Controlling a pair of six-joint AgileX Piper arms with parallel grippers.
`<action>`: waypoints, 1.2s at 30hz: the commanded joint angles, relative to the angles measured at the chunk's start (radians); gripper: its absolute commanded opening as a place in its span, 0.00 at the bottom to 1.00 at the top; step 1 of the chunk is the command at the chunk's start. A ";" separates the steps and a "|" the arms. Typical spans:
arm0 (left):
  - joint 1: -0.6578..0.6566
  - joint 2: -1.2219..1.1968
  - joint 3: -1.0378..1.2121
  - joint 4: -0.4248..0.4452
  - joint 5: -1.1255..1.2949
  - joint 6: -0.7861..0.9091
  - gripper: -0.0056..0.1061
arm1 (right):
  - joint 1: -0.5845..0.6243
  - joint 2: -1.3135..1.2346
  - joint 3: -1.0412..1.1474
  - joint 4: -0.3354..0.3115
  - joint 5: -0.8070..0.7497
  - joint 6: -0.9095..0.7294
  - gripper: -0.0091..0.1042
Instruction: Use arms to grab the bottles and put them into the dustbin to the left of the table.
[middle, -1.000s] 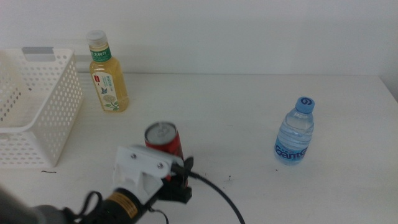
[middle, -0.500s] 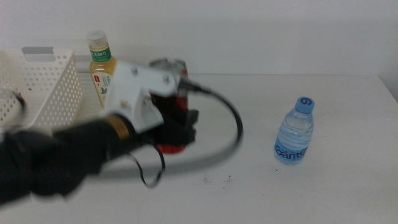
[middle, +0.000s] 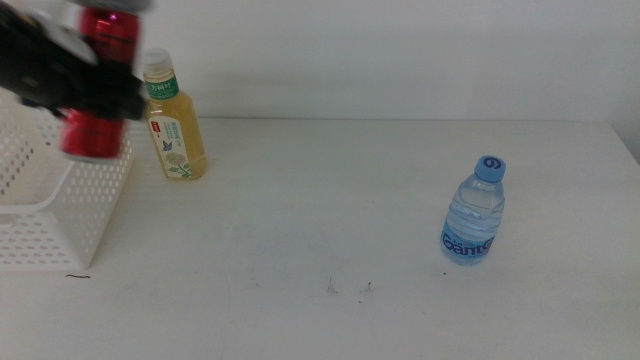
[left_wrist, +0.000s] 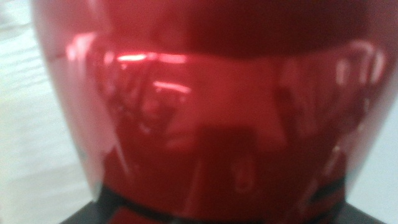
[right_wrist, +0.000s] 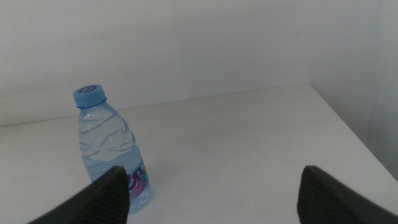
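We see left tool (middle: 75, 85), blurred, gripping red can (middle: 100, 85), apparently over dustbin (middle: 60, 190) rim; half second ago it hung mid-desk. Right tool (right_wrist: 208, 186) spread wide near water bottle (right_wrist: 112, 155). Tea bottle (middle: 172, 120) unmoved beside dustbin.

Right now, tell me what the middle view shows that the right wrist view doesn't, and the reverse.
Only the middle view shows the left pincer holding the red can above the white basket, with the yellow tea bottle standing beside the basket. Only the right wrist view shows the right pincer, its jaws open, facing the water bottle without touching it. Both views share the water bottle upright on the white table.
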 joint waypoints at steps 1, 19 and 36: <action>0.075 0.041 -0.105 -0.008 0.094 0.031 0.12 | -0.005 -0.005 0.004 -0.003 -0.011 -0.006 0.89; 0.340 0.392 -0.304 0.028 0.152 0.115 0.12 | -0.005 -0.005 0.004 -0.003 -0.011 -0.006 0.89; 0.335 0.562 -0.304 0.022 0.064 0.135 0.69 | -0.005 -0.005 0.004 -0.003 -0.011 -0.006 0.89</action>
